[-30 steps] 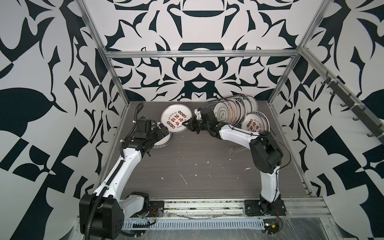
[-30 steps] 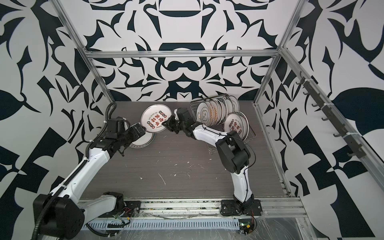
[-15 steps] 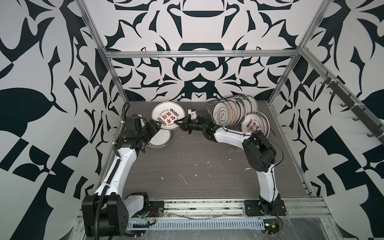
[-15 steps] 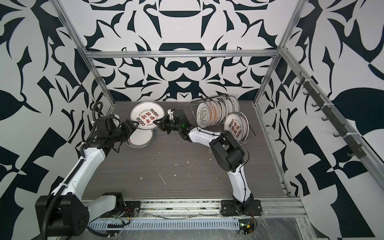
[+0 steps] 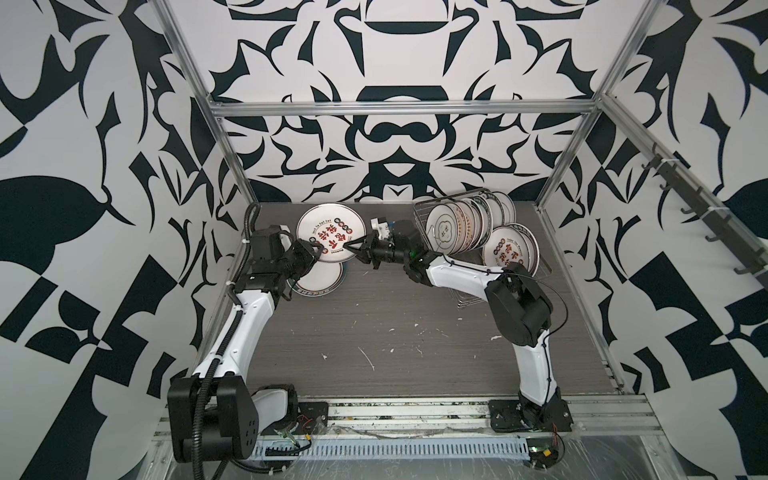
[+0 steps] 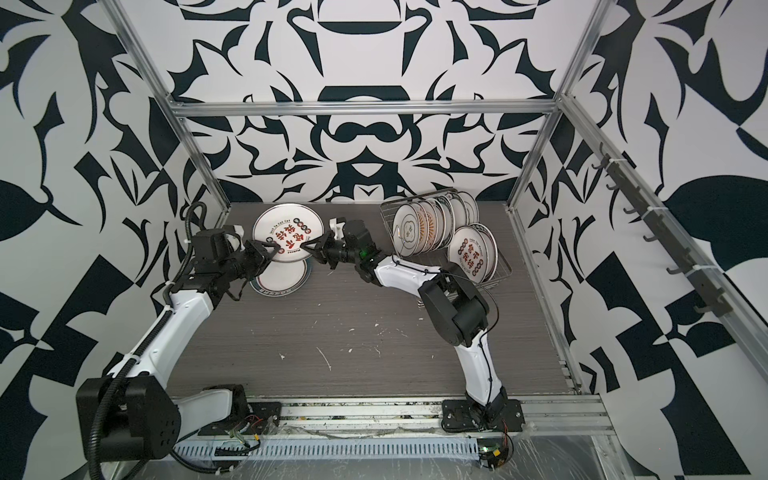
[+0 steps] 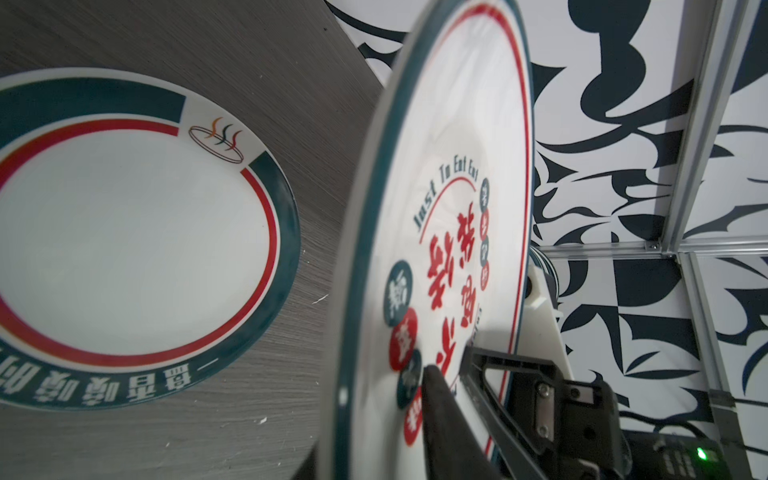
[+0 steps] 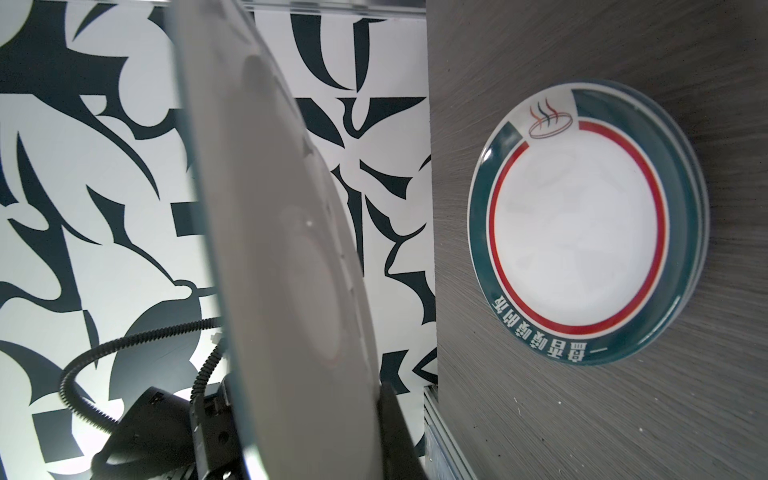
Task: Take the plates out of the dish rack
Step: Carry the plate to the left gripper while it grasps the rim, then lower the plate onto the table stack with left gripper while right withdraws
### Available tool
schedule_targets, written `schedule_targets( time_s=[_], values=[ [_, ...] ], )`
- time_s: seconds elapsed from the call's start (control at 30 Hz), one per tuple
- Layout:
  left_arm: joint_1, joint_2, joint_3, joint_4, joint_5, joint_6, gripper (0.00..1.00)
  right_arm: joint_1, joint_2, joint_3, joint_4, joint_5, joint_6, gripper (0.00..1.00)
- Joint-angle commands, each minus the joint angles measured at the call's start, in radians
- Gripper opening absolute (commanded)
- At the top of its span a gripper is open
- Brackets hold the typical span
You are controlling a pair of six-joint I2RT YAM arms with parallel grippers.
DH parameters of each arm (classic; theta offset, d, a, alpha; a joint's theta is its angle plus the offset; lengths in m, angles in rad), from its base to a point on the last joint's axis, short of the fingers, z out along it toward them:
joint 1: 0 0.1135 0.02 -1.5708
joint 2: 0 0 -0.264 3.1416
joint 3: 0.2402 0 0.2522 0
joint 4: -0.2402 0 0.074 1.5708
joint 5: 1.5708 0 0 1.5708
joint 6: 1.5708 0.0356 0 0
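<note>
A large plate (image 5: 330,230) with red lettering hangs tilted between two robot arms near the far left corner of the bench (image 5: 395,332), apart from a flat stack of plates (image 5: 320,283) beneath it; the right end effector (image 5: 352,247) is clamped on its rim; the left end effector (image 5: 318,249) straddles the opposite rim, though whether it pinches cannot be told; upright plates (image 5: 457,226) fill the dish rack (image 5: 419,210) at the far right corner.

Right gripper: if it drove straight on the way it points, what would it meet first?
The lettered plate its jaws clamp; past that, probably the left gripper at the opposite rim, though depth is unclear.
</note>
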Motion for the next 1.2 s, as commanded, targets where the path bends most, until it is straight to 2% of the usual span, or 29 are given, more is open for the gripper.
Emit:
schedule_targets(
  time_s=[0.0, 0.2, 0.27, 0.37, 0.47, 0.53, 0.63, 0.67, 0.8, 0.87, 0.9, 1.03, 1.17],
  values=[
    [0.000, -0.001, 0.049, -0.008, 0.064, -0.005, 0.17, 0.006, -0.082, 0.057, 0.081, -0.027, -0.047, 0.17],
    [0.022, -0.024, 0.109, -0.105, 0.081, 0.025, 0.04, 0.005, -0.107, 0.074, 0.072, -0.043, -0.077, 0.42],
    [0.042, -0.031, 0.127, -0.121, 0.108, 0.024, 0.01, 0.002, -0.118, 0.081, 0.059, -0.048, -0.097, 0.46],
    [0.079, -0.040, 0.166, -0.174, 0.127, 0.040, 0.00, -0.011, -0.145, 0.088, -0.007, -0.048, -0.145, 0.56],
    [0.130, -0.057, 0.205, -0.234, 0.134, 0.065, 0.00, -0.037, -0.204, 0.107, -0.217, -0.021, -0.278, 0.66],
    [0.175, -0.069, 0.236, -0.288, 0.139, 0.087, 0.00, -0.054, -0.257, 0.137, -0.406, 0.028, -0.414, 0.74],
    [0.242, -0.082, 0.271, -0.368, 0.132, 0.121, 0.00, -0.070, -0.330, 0.199, -0.669, 0.127, -0.602, 0.81],
    [0.258, -0.082, 0.279, -0.399, 0.121, 0.131, 0.00, -0.075, -0.349, 0.219, -0.736, 0.157, -0.651, 0.86],
    [0.301, -0.088, 0.266, -0.484, 0.048, 0.176, 0.00, -0.092, -0.427, 0.263, -0.968, 0.279, -0.814, 0.89],
    [0.316, -0.093, 0.239, -0.506, 0.007, 0.188, 0.00, -0.097, -0.464, 0.259, -1.049, 0.346, -0.874, 0.99],
    [0.324, -0.097, 0.219, -0.517, -0.017, 0.191, 0.00, -0.099, -0.487, 0.249, -1.090, 0.383, -0.900, 0.99],
    [0.334, -0.090, 0.158, -0.532, -0.081, 0.205, 0.00, -0.115, -0.565, 0.173, -1.176, 0.486, -0.956, 0.99],
    [0.333, -0.072, 0.120, -0.525, -0.108, 0.211, 0.00, -0.141, -0.630, 0.070, -1.194, 0.516, -0.966, 1.00]
  ],
)
